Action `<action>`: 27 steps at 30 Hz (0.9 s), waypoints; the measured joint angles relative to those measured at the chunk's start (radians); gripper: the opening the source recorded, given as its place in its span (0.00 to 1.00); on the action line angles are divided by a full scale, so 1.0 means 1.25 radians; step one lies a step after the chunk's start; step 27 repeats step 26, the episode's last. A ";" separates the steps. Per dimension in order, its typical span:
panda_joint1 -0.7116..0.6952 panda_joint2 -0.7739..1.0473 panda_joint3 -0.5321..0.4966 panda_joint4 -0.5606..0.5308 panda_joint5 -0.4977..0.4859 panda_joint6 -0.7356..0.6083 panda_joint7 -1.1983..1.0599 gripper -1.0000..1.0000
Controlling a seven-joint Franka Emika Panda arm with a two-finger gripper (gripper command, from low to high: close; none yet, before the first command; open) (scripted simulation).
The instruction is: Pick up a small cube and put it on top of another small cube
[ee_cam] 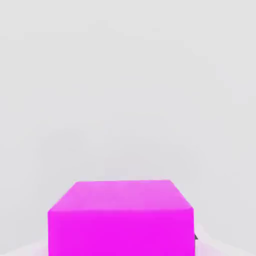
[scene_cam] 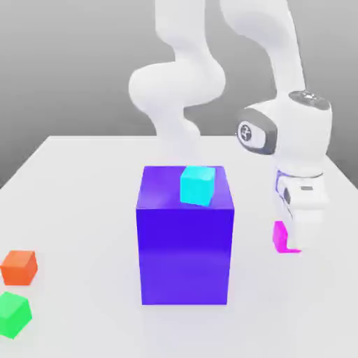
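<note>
A small magenta cube (scene_cam: pixel 280 236) sits low at the table surface on the exterior view's right. My gripper (scene_cam: pixel 294 241) reaches straight down over it, its fingers shut on the cube's sides. In the hand view the magenta cube (ee_cam: pixel 120 217) appears close up with the pale table behind it. A small cyan cube (scene_cam: pixel 197 185) rests on top of the big blue block (scene_cam: pixel 185 245) in the middle of the table. On the exterior view's left, a small orange cube (scene_cam: pixel 19 268) and a small green cube (scene_cam: pixel 12 314) lie near the front.
The big blue block stands taller than the small cubes, just left of my gripper in the exterior view. The white table (scene_cam: pixel 84 210) stretches back to a grey wall. The arm's white links rise behind the block.
</note>
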 joint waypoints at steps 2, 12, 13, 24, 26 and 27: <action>-0.084 0.013 -0.050 0.056 0.043 -0.030 -0.035 0.00; -0.395 0.104 -0.214 0.276 0.135 -0.161 -0.188 0.00; -0.416 0.111 -0.232 0.287 0.134 -0.171 -0.200 0.00; -0.620 0.307 -0.321 0.366 0.175 -0.140 -0.349 1.00; -0.620 0.307 -0.321 0.366 0.175 -0.140 -0.349 1.00; -0.620 0.307 -0.321 0.366 0.175 -0.140 -0.349 1.00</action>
